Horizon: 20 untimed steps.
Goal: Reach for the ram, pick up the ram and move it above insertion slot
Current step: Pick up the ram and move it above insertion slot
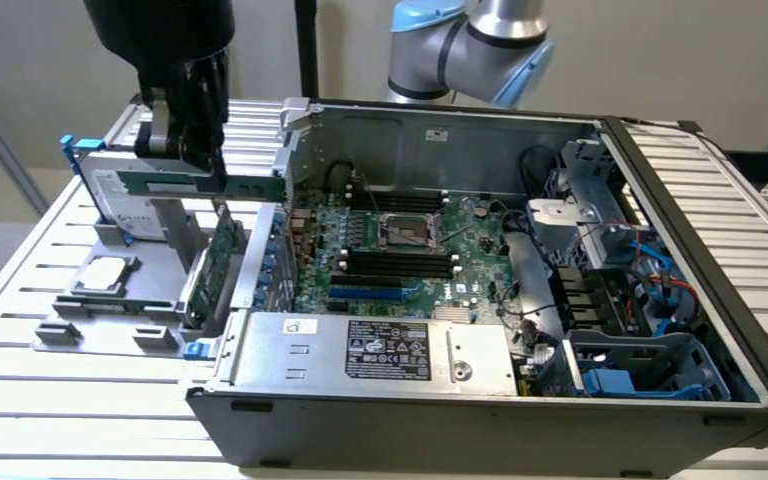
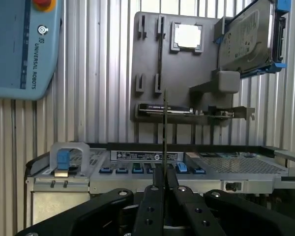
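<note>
**Ram lifted clear of its holder**

On the slatted tabletop (image 1: 37,250), the open computer case (image 1: 491,300) sits right of the grey holder tray (image 1: 104,300). Beyond, the tool (image 1: 197,160) is clamped on the ram (image 1: 204,187), apparently at its upper edge; it is light, stiff and fragile.

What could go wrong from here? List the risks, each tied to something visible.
1. The gripper pinches the ram only across its thin faces, so the stick could tilt or slip.
2. The ram's end sits close to the computer case wall. A sideways move toward the motherboard might clip it.
3. The expansion card stands upright just below the ram, and a dip could strike it.
</note>
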Each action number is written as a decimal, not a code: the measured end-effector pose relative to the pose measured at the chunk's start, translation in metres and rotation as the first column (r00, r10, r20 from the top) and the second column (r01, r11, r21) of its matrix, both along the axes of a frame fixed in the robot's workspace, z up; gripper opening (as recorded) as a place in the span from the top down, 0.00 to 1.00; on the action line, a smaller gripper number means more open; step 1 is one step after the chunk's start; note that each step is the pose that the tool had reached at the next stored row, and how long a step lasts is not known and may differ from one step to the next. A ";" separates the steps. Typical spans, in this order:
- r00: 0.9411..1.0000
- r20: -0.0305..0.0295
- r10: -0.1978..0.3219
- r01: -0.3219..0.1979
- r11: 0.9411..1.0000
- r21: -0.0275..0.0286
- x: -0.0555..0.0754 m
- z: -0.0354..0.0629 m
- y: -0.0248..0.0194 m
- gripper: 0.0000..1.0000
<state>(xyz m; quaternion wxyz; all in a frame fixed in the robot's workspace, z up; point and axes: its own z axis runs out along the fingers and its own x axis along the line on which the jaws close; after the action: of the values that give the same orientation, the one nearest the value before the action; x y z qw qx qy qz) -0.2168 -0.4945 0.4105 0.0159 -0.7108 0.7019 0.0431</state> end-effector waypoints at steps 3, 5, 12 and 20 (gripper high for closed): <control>1.000 -0.001 0.000 0.000 1.000 0.002 0.013 0.0000 0.0000 0.87; 1.000 -0.001 0.001 -0.001 1.000 0.003 0.023 0.0000 0.0000 0.87; 1.000 -0.002 0.002 -0.002 1.000 0.003 0.054 0.0000 0.0002 0.87; 1.000 -0.002 0.002 -0.002 1.000 0.003 0.079 -0.0001 0.0109 0.87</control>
<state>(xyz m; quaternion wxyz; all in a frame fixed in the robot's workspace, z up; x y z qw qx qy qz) -0.1381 -0.4836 0.4104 0.0163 -0.7116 0.7010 0.0449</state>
